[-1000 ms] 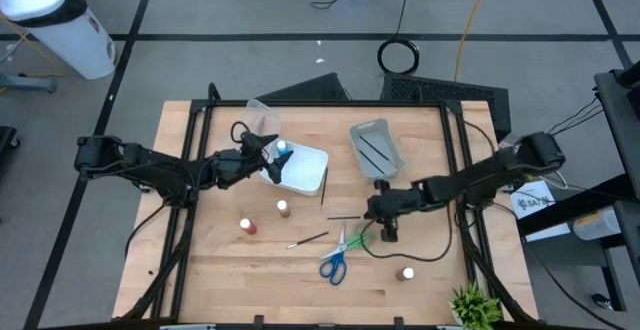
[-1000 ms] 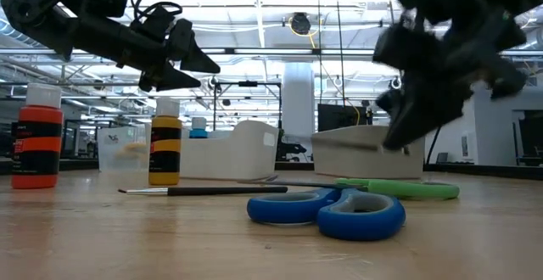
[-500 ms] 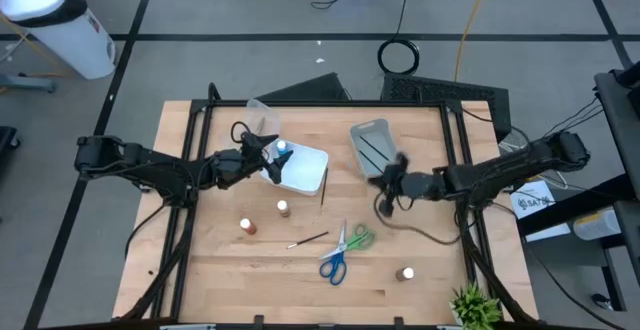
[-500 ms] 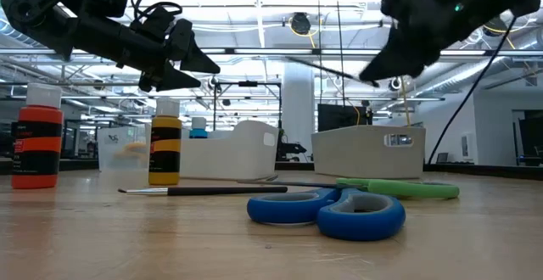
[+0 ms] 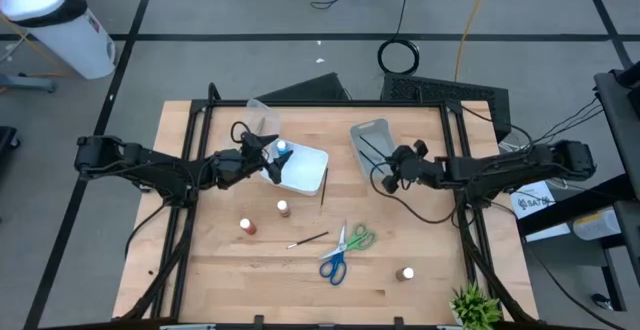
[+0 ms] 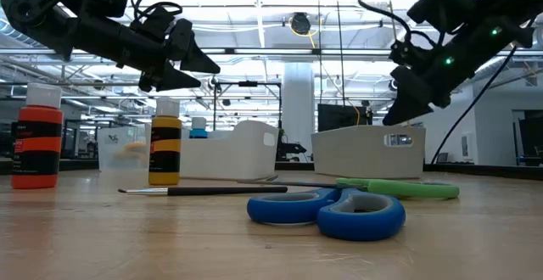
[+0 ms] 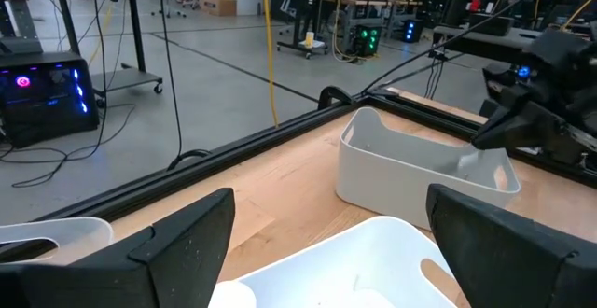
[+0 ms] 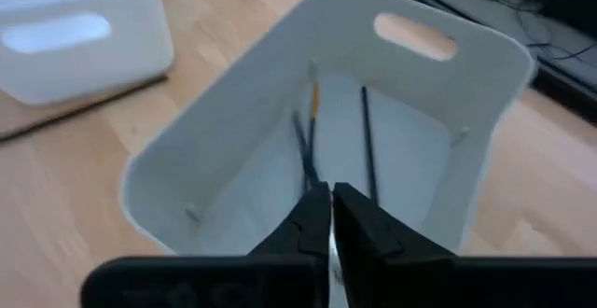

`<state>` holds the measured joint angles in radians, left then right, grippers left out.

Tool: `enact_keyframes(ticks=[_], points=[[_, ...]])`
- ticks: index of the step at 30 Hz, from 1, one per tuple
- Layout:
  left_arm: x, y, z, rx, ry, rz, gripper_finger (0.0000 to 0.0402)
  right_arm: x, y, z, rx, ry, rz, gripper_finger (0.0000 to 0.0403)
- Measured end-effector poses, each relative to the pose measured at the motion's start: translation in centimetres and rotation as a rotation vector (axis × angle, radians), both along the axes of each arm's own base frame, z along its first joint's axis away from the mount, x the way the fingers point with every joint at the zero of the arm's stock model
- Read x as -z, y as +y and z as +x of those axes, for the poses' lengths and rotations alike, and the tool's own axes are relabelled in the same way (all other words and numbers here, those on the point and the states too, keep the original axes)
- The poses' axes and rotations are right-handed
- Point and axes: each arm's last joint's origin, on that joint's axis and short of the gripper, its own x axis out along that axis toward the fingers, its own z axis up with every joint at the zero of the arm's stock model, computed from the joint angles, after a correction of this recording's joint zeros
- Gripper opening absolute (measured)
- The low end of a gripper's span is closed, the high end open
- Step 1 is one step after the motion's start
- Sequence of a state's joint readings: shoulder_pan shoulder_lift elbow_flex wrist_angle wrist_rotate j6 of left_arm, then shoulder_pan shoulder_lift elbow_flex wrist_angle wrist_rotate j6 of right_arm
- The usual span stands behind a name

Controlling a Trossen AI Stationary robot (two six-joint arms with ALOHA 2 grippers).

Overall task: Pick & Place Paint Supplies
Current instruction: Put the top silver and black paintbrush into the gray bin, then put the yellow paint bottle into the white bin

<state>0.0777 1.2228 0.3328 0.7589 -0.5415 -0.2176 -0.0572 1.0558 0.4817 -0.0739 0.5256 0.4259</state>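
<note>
Right gripper (image 8: 330,199): fingers pinched on a brush (image 8: 305,149), its tip down in the grey bin (image 8: 233,121).
Left gripper (image 5: 268,156): fingers spread, empty, above the white bin (image 5: 308,170).
Scissors (image 5: 335,258): on the table (image 5: 220,270), near a loose brush (image 5: 308,239).

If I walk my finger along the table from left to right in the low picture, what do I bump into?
Red paint bottle → clear bin → yellow paint bottle → dark paintbrush → blue scissors → green scissors.
</note>
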Motion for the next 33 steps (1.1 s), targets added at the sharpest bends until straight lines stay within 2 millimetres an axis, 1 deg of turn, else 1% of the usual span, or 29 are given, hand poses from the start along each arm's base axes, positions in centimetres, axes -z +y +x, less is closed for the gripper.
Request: enact_keyframes(ticks=[5, 8, 10, 14, 16, 19, 25, 29, 33], points=[[0.0, 0.0, 0.0, 0.0, 0.0, 0.0, 0.0361, -0.2, 0.0, 0.0, -0.011, -0.014, -0.005, 0.0051], [0.1, 0.0, 0.0, 0.0, 0.006, 0.0, 0.0361, -0.6, 0.0, -0.1, -0.029, -0.037, -0.002, 0.0076], [0.1, 0.0, 0.0, 0.0, 0.008, 0.0, 0.0361, -1.1, 0.2, -0.2, -0.085, -0.078, 0.04, 0.009], [0.2, 0.0, 0.0, -0.001, 0.021, -0.005, 0.0361, -2.4, 1.2, 0.3, -0.293, -0.223, 0.154, 0.0108], [0.4, 0.0, -0.1, -0.003, 0.021, -0.027, 0.0361, -3.0, 1.9, 0.6, -0.391, -0.279, 0.166, 0.0114], [0.5, 0.0, -0.1, 0.008, 0.02, -0.057, 0.0361, -3.6, 3.2, 1.1, -0.505, -0.34, 0.126, 0.0115], [0.5, 0.0, -0.1, 0.007, 0.015, -0.068, 0.0361, -3.8, 5.5, 1.9, -0.652, -0.385, 0.049, 0.011], [0.5, 0.0, -0.1, 0.007, 0.016, -0.068, 0.0361, -3.6, 6.1, 2.3, -0.711, -0.377, -0.025, 0.011], [0.5, 0.0, -0.1, 0.007, 0.016, -0.067, 0.0361, -3.3, 6.1, 2.6, -0.72, -0.359, -0.042, 0.0111]])
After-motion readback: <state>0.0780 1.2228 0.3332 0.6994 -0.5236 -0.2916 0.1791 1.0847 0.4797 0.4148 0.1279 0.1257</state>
